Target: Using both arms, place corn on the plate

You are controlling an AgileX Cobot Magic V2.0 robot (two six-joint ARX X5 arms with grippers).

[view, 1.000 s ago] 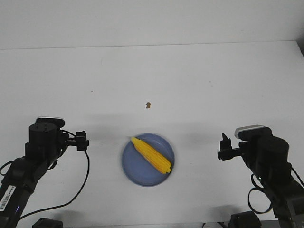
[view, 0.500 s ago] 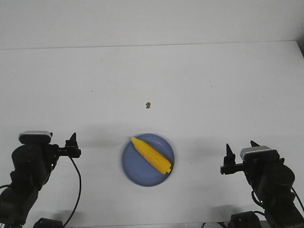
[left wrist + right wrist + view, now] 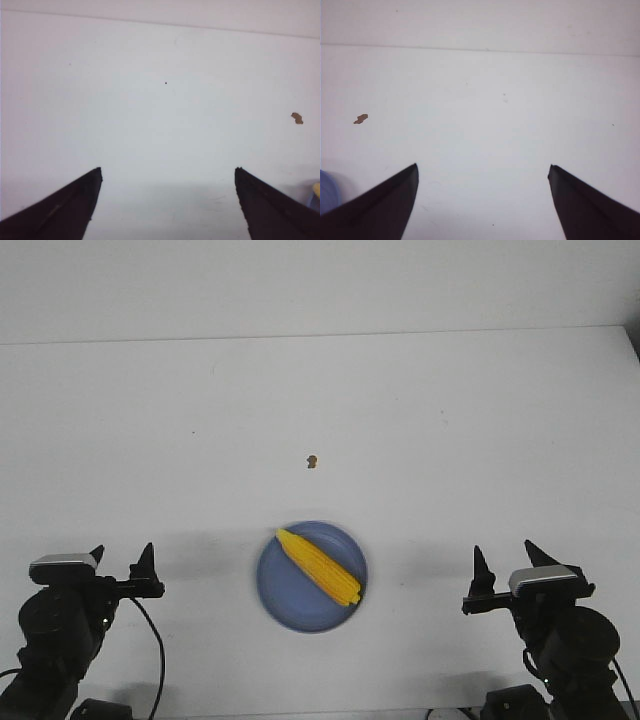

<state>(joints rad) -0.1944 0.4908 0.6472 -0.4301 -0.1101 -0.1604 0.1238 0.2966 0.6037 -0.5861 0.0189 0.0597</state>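
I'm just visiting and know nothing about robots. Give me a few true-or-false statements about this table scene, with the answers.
1. The corn lies on the plate. True.
2. The left gripper is clamped on the corn. False: it is open and empty, off to the plate's side.
3. The right gripper is open. True.
4. The plate is red. False: it is blue.
5. A small brown speck sits on the table beyond the plate. True.

White table [image 3: 450, 420] fills most of the view, pale wall [image 3: 320, 285] behind its far edge. Small brown speck [image 3: 312, 461] lies alone mid-table, irregular in shape. Tiny dark dot [image 3: 166, 83] on the surface further out.
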